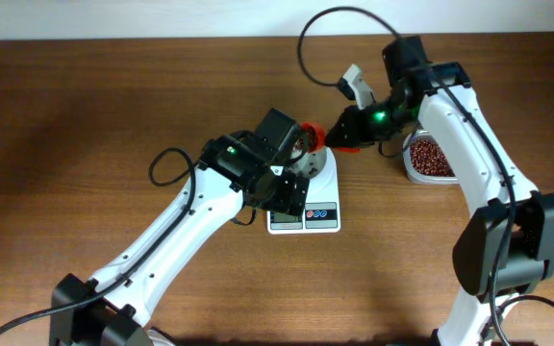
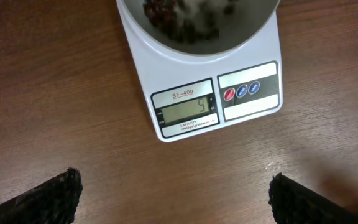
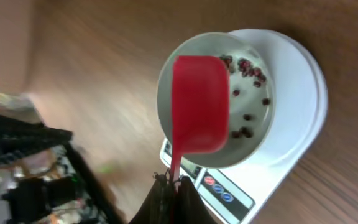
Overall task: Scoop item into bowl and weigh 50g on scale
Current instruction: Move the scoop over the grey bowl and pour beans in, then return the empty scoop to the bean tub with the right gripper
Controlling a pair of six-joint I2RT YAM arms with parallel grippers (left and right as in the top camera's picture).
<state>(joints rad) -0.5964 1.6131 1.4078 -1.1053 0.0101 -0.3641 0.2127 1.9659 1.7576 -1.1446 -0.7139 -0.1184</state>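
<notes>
Right pincer [image 3: 173, 183] clamps the red scoop [image 3: 199, 102], tipped over the bowl [image 3: 164, 81] on the scale [image 3: 303, 81]. Only a few beans [image 3: 247, 65] are in. The display [image 2: 186, 112] shows 1 digit, so 50g looks far off. Left pincer [image 2: 176, 196] hangs wide above the counter [image 2: 42, 93].

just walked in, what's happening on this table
The right end effector holds a red scoop over the white bowl, which sits on the scale. A few beans lie in the bowl; more fill the tub beside the scale. The left end effector hangs open and empty in front of the scale, its camera facing the display, which is too blurred to read for sure.
</notes>
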